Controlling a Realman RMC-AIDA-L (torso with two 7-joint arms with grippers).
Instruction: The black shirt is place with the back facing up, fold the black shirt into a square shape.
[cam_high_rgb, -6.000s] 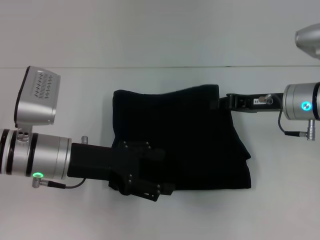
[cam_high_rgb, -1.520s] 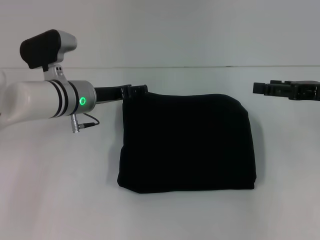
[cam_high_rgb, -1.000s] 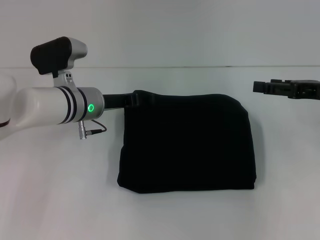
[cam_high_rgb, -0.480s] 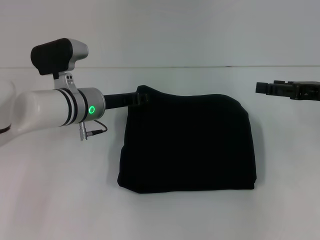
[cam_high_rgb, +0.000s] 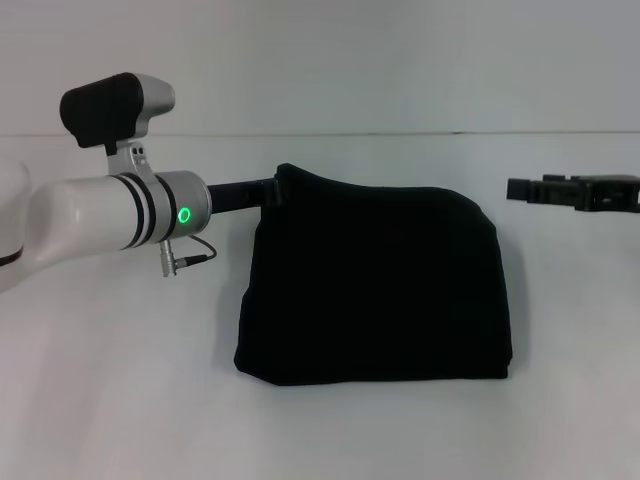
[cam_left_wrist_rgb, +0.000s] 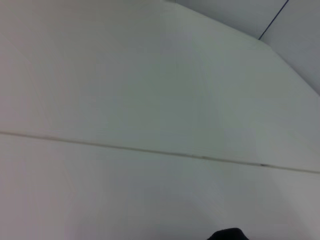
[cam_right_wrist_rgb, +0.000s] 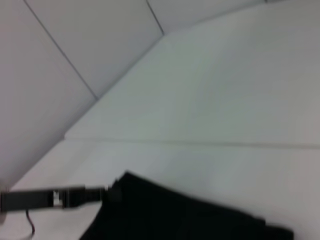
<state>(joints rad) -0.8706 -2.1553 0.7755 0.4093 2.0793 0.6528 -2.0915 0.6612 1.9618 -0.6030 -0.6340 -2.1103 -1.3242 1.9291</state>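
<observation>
White table (cam_high_rgb: 120, 400), folded black shirt (cam_high_rgb: 375, 290)

The black shirt (cam_high_rgb: 375, 290) is soft cloth with a matt finish; it gives no shine, and its edges look rounded and thick. The surface (cam_high_rgb: 110, 380) is smooth, white and matt, with only a faint soft reflection. The left arm (cam_high_rgb: 90, 220) has a glossy white shell that looks like plastic or painted metal, with dark rings and a black matt cap on top. The right end effector (cam_high_rgb: 520, 188), at the far right, is black, hard and matt.
</observation>
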